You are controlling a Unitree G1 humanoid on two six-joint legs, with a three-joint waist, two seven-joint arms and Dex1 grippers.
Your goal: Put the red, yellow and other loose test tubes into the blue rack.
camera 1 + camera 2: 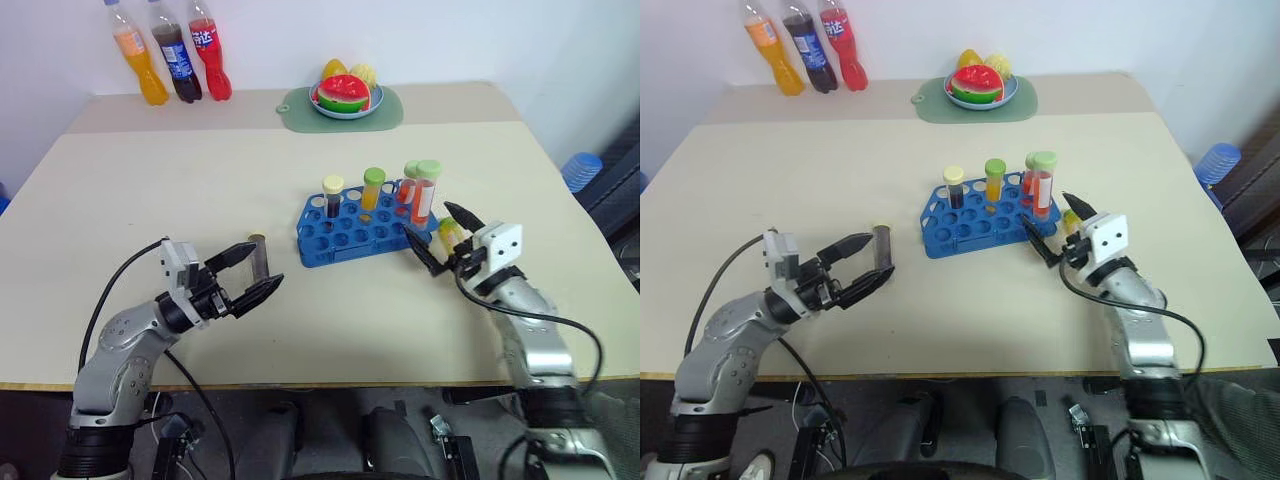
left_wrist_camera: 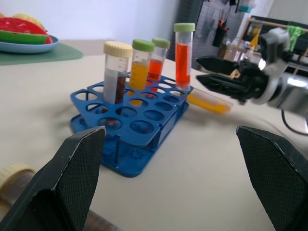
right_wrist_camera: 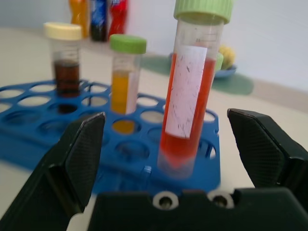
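1. The left pincer (image 1: 246, 274) hangs low over the counter (image 1: 150, 180) at 8 o'clock from the rack (image 1: 365, 226); its fingers stand wide apart and hold nothing.
2. A brown tube (image 1: 259, 255) lies on the counter just beyond this pincer, at its 1 o'clock.
3. The blue rack sits near the middle of the counter. It carries four upright tubes: a dark tube (image 1: 332, 196) with a cream cap, an orange tube (image 1: 372, 188) with a green cap, and two red tubes with green caps, the tall one (image 1: 425, 192) in the corner hole at 3 o'clock.
4. A yellow tube (image 1: 450, 231) lies on the counter at 4 o'clock from the rack, just beside it.
5. The right pincer (image 1: 442, 240) is over this yellow tube, fingers wide open and empty.
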